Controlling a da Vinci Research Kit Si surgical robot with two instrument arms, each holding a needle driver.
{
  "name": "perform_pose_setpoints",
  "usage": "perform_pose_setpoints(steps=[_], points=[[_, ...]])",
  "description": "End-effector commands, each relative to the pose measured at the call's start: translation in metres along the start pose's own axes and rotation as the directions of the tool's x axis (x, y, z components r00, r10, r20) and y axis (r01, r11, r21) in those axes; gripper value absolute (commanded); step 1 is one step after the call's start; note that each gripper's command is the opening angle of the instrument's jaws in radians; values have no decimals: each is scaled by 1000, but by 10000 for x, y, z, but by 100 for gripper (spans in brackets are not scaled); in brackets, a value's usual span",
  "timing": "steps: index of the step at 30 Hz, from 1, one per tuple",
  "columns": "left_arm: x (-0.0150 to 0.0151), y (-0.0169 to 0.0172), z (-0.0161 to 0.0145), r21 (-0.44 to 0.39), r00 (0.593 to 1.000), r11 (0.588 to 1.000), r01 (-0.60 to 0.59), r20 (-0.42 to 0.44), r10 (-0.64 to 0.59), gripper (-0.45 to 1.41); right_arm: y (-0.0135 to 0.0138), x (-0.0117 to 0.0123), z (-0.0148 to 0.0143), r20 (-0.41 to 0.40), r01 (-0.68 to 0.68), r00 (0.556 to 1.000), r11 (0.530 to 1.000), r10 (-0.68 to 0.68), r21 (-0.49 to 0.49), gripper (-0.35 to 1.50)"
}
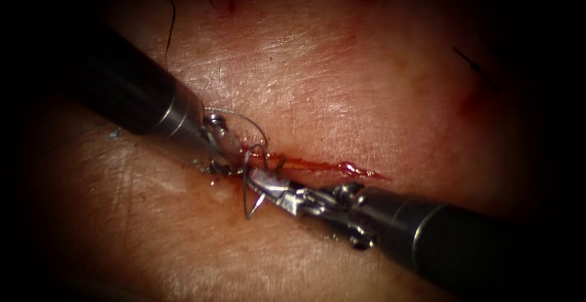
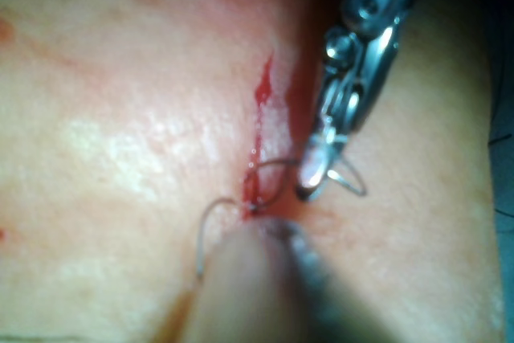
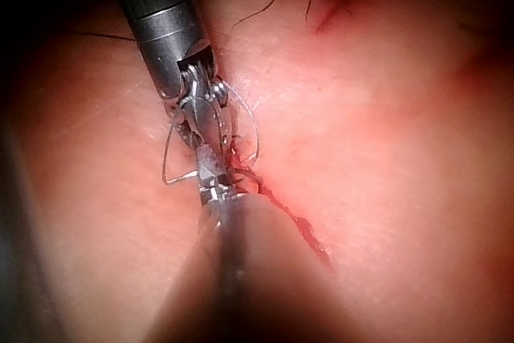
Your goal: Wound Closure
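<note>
Pale, glossy tissue with fine cross-hatched creases, pinker toward the upper right of the frame. At centre, a short narrow cut running left to right, lined with wet red fluid that glistens at its right end.

Coming in from upper left, the left tool: dark matte shaft, bright steel collar, small metal wrist, tip down at the left end of the cut. Grip and load of this tool: cannot tell. Seen again in the right wrist view, narrow and pointed, its tip partly hidden.

From lower right, the right tool: same dark shaft, polished and faceted steel head, jaws drawn together just below the cut. Appears pinched on the needle, which hangs as a thin stiff V toward lower centre; in the left wrist view the same piece crosses the jaw tip as a narrow loop.

Most likely the thread: a thin, smooth grey arc sweeping from beside the left tool's wrist over to the cut, just above centre, its right end meeting the tissue at the cut edge; whether it sits in the tissue cannot be told for sure. Thicker and evenly curved in the left wrist view. The needle is held by the right tool, as far as can be seen.

Along the top edge, loose dark strands, fine and wavy.
</note>
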Motion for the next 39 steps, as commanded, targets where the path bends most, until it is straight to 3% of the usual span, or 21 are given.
perform_pose_setpoints(steps=[1, 9, 13, 21, 29, 30, 33, 37, 39], points=[[-7, 9, 6, -3, 1000, 1000, -2, -3, 2, 7, -7, 5, 11, 2, -6, 1000, 1000, 6, -3, -35], [-14, 12, -1, -1, 1000, 1000, 9, -20, -9, 9, 0, 12, 32, 6, -41, 999, 998, 41, -39, -35], [-17, 13, -6, -1, 999, 1000, 12, -35, -12, 9, 17, 16, 37, -21, -53, 998, 998, 52, -42, -35], [-25, 22, -42, 24, 994, 999, 26, -108, -23, 9, 10, 26, 52, -37, -47, 998, 998, 45, -45, -35], [-26, 33, -66, 36, 986, 999, 39, -165, -33, 12, 60, 42, 39, -51, -4, 999, 999, 2, -44, -35], [-29, 34, -75, 41, 982, 998, 42, -188, -34, 14, 86, 48, 29, -55, 28, 998, 999, -30, -44, -35], [-27, 31, -94, 52, 968, 997, 65, -245, -50, 12, 112, 47, 22, -43, 60, 997, 997, -61, -41, -35], [-22, 27, -122, 76, 946, 994, 79, -319, -51, 10, 132, 40, 13, -22, 60, 998, 997, -61, -50, -35], [-17, 27, -142, 77, 915, 994, 76, -401, -39, 10, 136, 33, 7, -14, 55, 998, 997, -56, -47, -35]])
